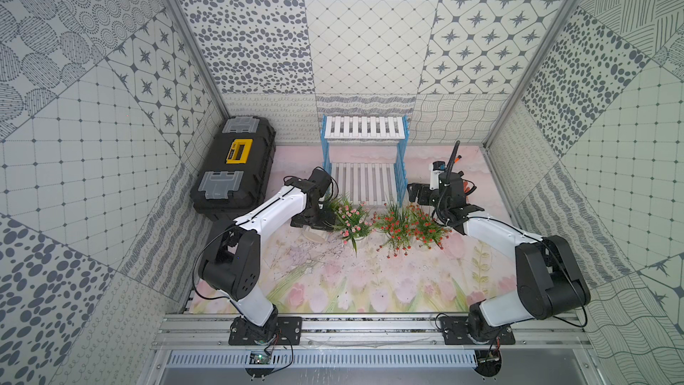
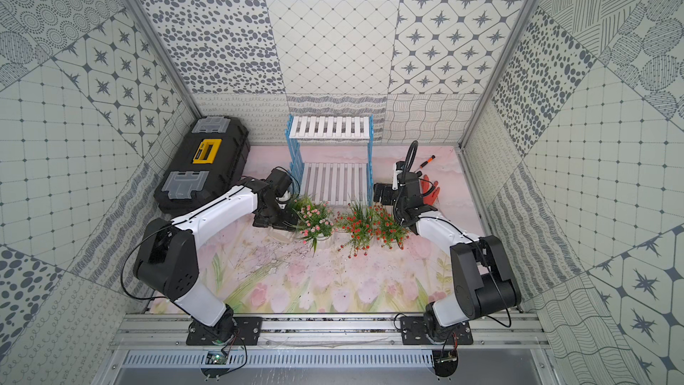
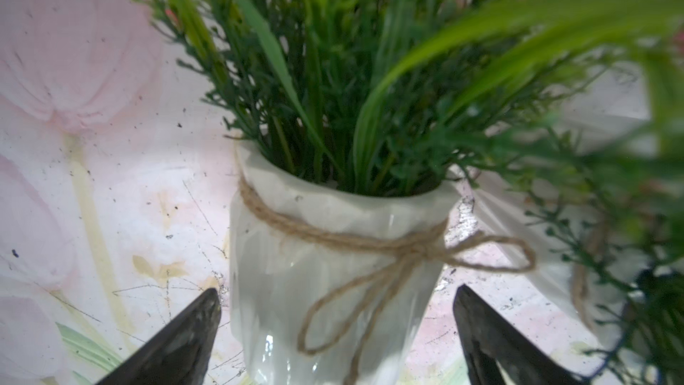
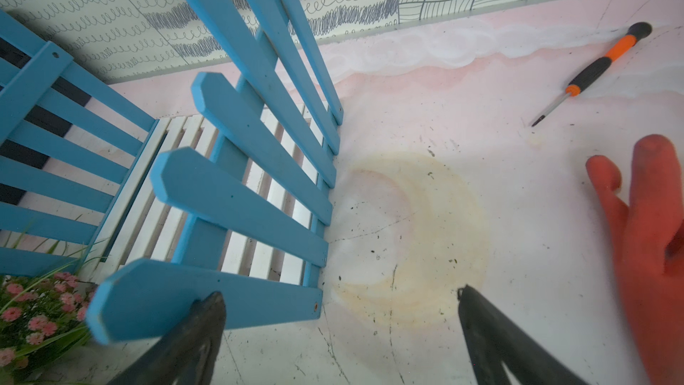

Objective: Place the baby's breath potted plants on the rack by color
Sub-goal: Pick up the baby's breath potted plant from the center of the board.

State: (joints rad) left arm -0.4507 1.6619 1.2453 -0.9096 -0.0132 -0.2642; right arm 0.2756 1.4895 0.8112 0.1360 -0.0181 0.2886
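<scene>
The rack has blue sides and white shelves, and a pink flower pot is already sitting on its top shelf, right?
Not quite. The rack does have blue sides and white shelves, but its top shelf is bare. Both top views show the pink flower pot standing on the table in front of the rack.

- Both top views look steeply down from high at the front onto the whole flower-printed pink bench (image 1: pixel 333 283), sharing nearly everything.
- Left wrist view: behind the left hand (image 3: pixel 336 290), very close to the white ribbed twine-tied pot (image 3: pixel 281 253) ahead.
- Right wrist view: behind the right hand (image 4: pixel 340 292), near the blue-sided white-slatted rack (image 4: pixel 237 194).
</scene>
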